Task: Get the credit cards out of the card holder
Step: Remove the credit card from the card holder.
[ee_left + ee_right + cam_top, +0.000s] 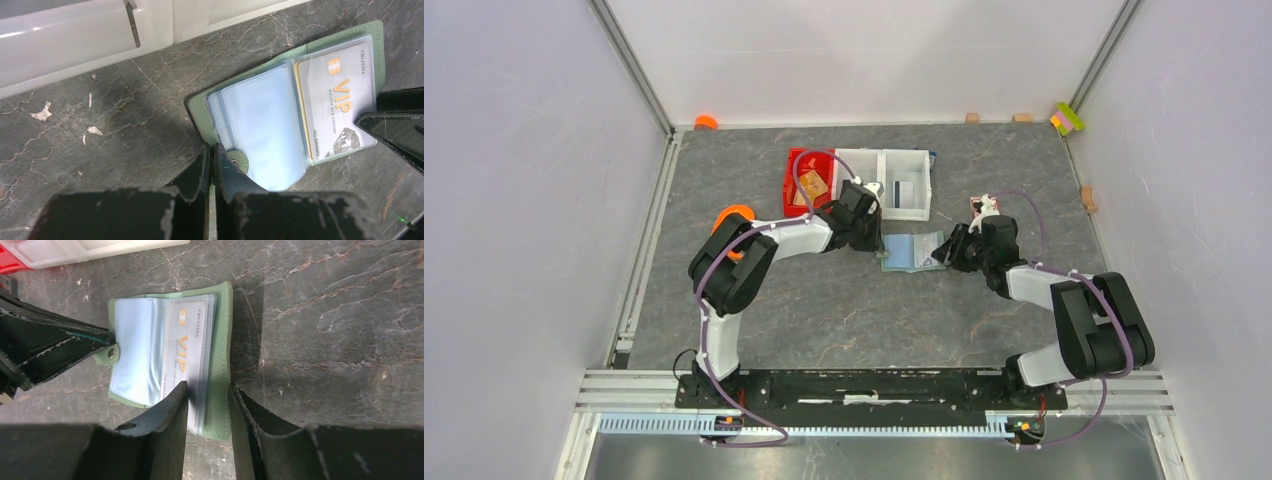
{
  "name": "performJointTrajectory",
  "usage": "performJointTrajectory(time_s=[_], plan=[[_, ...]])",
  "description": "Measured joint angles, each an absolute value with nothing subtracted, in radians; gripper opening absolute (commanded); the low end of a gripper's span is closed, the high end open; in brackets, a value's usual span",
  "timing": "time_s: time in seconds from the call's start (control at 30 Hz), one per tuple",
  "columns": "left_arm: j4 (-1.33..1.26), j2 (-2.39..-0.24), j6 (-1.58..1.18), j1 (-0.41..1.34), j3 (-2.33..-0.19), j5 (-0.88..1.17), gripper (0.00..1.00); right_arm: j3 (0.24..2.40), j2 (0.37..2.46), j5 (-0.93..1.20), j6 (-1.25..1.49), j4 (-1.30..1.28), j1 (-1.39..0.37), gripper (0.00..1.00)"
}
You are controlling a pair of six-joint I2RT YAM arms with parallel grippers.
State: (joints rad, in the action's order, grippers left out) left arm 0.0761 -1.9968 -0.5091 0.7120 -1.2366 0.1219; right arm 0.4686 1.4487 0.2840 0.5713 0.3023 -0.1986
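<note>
Grey marbled table (824, 300), open sage-green card holder (907, 253) lying flat, red bin (809, 152) touching white bin (904, 153)

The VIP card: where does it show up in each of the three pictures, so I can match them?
Top external: too small to pick out; it sits in the open card holder, centre.
Left wrist: VIP card at right.
Right wrist: just left of centre.
Shared landmark: white bin, above the holder in each.

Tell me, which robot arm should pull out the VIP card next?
Probably the right. The right gripper is open, straddling the card holder where the VIP card sits. The left gripper is pinched shut on its tab side, steadying it.
</note>
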Motion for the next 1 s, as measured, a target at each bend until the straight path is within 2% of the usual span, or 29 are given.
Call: performJointTrajectory(time_s=[0.27,0.33,0.4,0.57,0.7,1.0], plan=[[0.089,-2.003,-0.509,0.71,-1.25,0.123,0.02,0.471,1.461,0.361,0.575,0.31,-0.198,0.07],[0.089,-2.003,-0.509,0.71,-1.25,0.122,0.06,0.472,1.462,0.366,0.57,0.306,-0.198,0.01],[0.09,-2.003,-0.508,0.71,-1.25,0.121,0.12,0.476,1.459,0.364,0.557,0.295,-0.198,0.0],[0.089,-1.994,-0.504,0.714,-1.246,0.114,0.38,0.48,1.411,0.358,0.52,0.238,-0.201,0.0],[0.069,-1.921,-0.495,0.729,-1.16,0.112,0.46,0.48,1.383,0.383,0.511,0.222,-0.204,0.0],[-0.071,-1.706,-0.496,0.738,-0.986,0.1,0.54,0.48,1.347,0.441,0.526,0.221,-0.207,0.0]])
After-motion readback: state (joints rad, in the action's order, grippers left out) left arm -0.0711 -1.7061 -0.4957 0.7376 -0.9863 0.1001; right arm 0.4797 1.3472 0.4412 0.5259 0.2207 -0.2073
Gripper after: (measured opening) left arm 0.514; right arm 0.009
